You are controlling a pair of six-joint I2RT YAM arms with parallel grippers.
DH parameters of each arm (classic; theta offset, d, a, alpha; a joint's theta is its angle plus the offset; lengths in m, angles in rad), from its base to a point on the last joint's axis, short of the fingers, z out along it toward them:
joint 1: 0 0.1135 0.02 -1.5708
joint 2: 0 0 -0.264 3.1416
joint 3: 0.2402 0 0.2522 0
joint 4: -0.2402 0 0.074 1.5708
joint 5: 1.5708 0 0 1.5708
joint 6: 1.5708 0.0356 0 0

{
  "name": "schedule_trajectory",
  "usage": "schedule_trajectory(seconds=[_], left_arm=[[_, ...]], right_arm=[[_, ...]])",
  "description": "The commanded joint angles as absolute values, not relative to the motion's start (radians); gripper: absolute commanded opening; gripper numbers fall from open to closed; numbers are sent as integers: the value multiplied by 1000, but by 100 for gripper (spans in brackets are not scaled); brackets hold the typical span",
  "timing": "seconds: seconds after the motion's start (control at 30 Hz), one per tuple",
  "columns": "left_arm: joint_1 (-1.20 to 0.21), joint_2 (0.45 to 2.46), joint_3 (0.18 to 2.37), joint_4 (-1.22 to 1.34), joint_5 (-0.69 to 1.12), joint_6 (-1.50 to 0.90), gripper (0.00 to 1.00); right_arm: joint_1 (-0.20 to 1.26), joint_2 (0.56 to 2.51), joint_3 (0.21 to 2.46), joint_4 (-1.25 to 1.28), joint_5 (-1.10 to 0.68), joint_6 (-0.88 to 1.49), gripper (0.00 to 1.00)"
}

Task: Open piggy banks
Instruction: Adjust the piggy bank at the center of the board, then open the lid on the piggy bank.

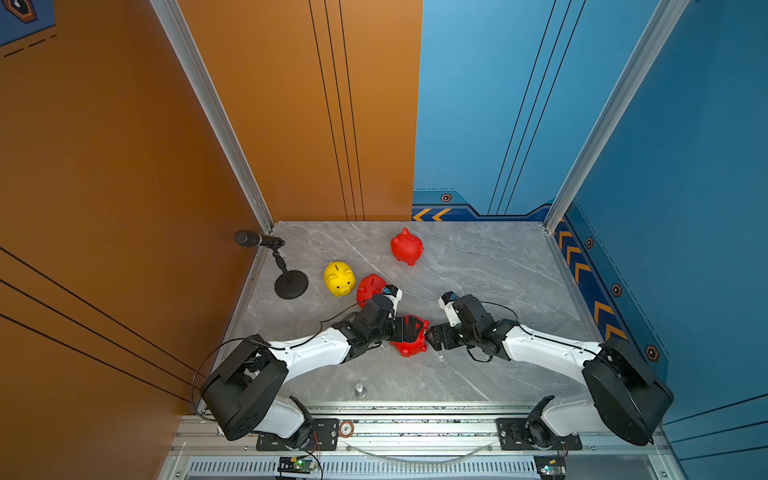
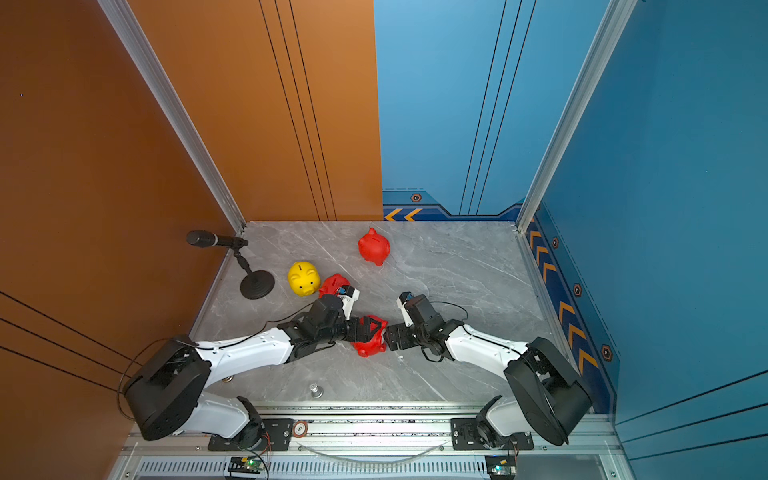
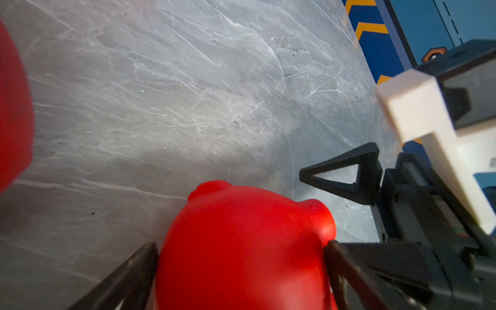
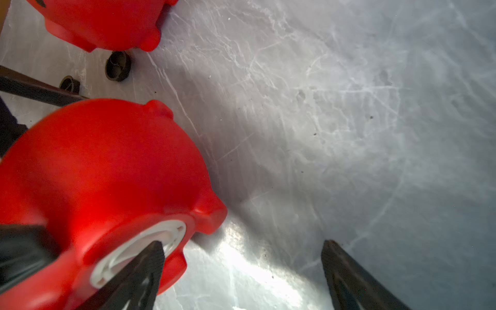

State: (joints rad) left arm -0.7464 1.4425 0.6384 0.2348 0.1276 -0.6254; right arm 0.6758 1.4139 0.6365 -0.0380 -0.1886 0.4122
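— What hems the workspace in?

— The grey marble table (image 1: 478, 266) runs up to the orange and blue walls (image 1: 457, 124) at the back and sides, and the mounting rail (image 1: 415, 428) closes the front. Open marble spreads across its right half. A microphone stand (image 1: 291, 284) sits by the left edge.

— And the pigs?

— The back red pig (image 1: 406, 246) stands centred near the rear wall. The yellow pig (image 1: 339, 278) and left red pig (image 1: 369, 286) sit side by side next to the stand. The near red pig (image 1: 409, 349), glossy, lies tipped at front centre.

— Grippers?

— The left gripper (image 1: 415, 329) straddles the near red pig, a finger on each flank. The right gripper (image 4: 241, 244) is spread wide and holds nothing, with one fingertip over the pig's white plug (image 4: 171, 233). A black plug (image 4: 118, 65) and a second black plug (image 4: 69, 83) lie near the left red pig.
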Motion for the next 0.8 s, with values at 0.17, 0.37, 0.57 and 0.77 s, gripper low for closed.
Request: schedule_trajectory(seconds=[0.17,0.37,0.57,0.77], left_arm=[[-769,1489,590,268,47,-681,98],[-750,1529,516,352,76,-748,99],[-722,1558,445,449,110,-793,99],[-715,1568,437,452,112,-797,99]], right_arm=[[690,1425,626,15,-166,426,93],[663,1397,605,36,-209,410,93],[574,1368,534,106,-325,375,90],[537,1341,465,268,-459,355,68]])
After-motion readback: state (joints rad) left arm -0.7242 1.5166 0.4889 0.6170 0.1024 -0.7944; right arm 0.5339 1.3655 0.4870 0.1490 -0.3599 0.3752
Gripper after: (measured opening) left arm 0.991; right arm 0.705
